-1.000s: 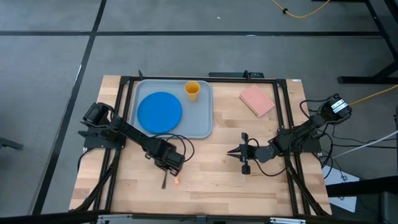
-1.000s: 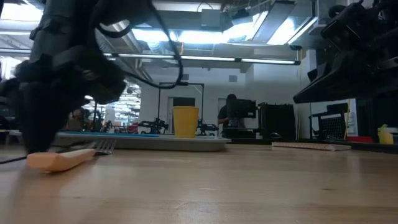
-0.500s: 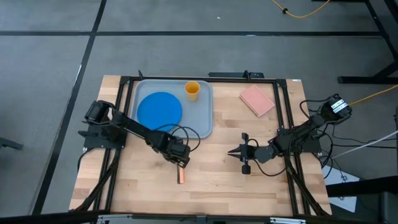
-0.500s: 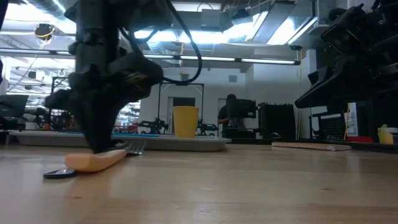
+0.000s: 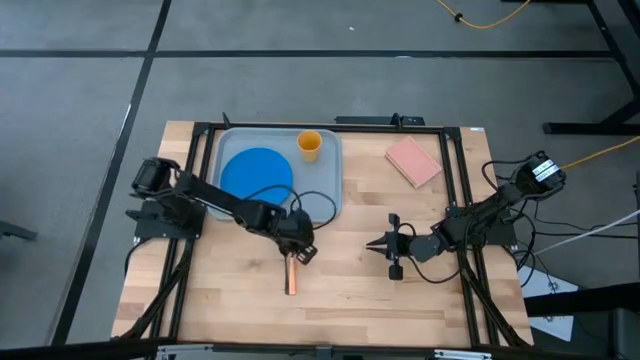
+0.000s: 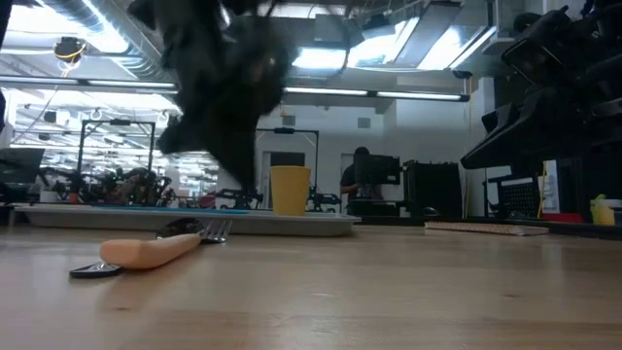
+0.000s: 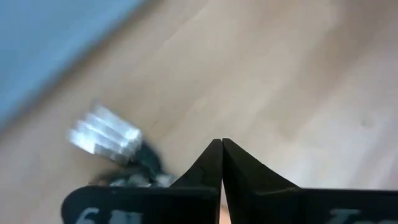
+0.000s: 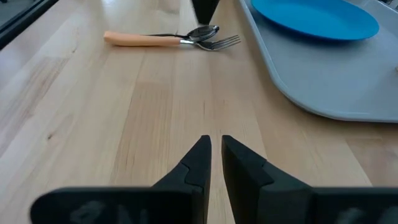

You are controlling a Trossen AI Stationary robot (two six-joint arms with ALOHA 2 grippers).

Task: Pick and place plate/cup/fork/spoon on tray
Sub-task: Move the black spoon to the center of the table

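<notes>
Above fork [image 8: 168, 40]: L tool [image 5: 298, 249] shut.

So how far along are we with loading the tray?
Done: the plate and cup sit on the tray. In hand: nothing is held; the left gripper, shut, hangs above the fork and spoon, which lie together on the table. Both are left to place. The right gripper waits nearby.

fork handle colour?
Light orange-tan, on the fork lying on the table. Shows best in the right wrist view.
</notes>
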